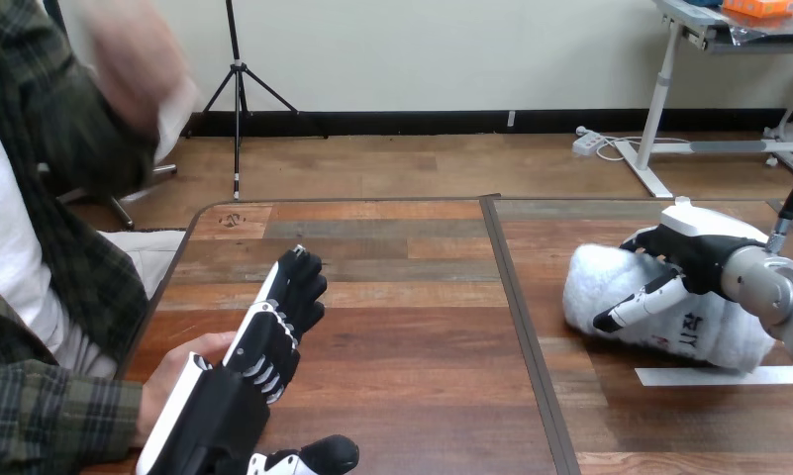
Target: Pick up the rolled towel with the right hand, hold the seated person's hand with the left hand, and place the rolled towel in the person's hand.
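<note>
The fluffy white rolled towel (605, 287) lies near the right edge of the wooden bench (412, 327), its long axis running left to right. The right hand (697, 249) is closing on it, fingers and thumb still nearly spread. The left hand (263, 346), fingers straight, touches the person's hand (179, 368) at the left edge.

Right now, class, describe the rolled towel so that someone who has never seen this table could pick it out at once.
Start at the wooden table and go to its right half, past the dark seam. There the rolled towel lies under the robot's right hand, just behind a white tape strip. It is the only fluffy white roll there.
</note>
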Controlling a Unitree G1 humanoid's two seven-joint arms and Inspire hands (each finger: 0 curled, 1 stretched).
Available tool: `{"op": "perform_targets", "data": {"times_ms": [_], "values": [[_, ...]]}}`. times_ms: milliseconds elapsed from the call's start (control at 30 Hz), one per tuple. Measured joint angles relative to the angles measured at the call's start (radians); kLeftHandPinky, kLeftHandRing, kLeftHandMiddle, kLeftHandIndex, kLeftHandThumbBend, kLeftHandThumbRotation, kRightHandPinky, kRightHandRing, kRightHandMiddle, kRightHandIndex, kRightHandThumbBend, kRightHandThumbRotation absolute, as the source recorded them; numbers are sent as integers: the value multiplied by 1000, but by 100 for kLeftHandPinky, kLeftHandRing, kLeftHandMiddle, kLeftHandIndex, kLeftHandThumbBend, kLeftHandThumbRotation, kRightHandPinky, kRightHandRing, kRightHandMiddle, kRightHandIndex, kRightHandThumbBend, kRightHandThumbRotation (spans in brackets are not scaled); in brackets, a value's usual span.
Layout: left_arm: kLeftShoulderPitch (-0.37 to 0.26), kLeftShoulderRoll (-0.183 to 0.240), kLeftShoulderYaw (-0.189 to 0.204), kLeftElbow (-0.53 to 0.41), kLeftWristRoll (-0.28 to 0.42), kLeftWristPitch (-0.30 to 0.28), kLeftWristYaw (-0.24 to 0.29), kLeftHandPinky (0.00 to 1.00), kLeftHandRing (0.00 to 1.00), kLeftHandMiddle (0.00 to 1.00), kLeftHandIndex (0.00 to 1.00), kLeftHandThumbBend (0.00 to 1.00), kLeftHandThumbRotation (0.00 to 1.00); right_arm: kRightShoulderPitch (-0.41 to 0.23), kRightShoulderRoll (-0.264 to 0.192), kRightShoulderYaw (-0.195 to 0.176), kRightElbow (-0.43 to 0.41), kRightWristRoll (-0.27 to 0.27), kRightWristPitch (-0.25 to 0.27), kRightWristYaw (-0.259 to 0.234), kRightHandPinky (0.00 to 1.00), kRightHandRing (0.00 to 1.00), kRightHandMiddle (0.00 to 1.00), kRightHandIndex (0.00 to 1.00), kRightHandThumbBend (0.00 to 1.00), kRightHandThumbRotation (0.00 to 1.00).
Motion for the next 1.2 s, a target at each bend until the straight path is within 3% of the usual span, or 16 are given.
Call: {"op": "perform_targets", "data": {"times_ms": [333, 500, 800, 1200], "values": [[9, 1, 8, -23, 0, 3, -1, 96, 98, 100, 100, 100, 50, 17, 23, -2, 0, 14, -29, -14, 54, 55, 56, 54, 100, 27], [10, 1, 9, -26, 1, 8, -4, 95, 97, 100, 100, 100, 50, 37, 38, -7, 0, 26, -57, -19, 42, 44, 46, 45, 99, 19], [10, 1, 9, -28, 4, 15, -4, 96, 98, 100, 100, 100, 50, 46, 56, -29, 0, 57, -111, -22, 29, 32, 36, 38, 93, 12], [10, 1, 9, -30, 11, 29, -3, 97, 99, 100, 100, 100, 51, 65, 63, -50, -1, 110, -212, 13, 24, 27, 32, 35, 85, 2]]}}
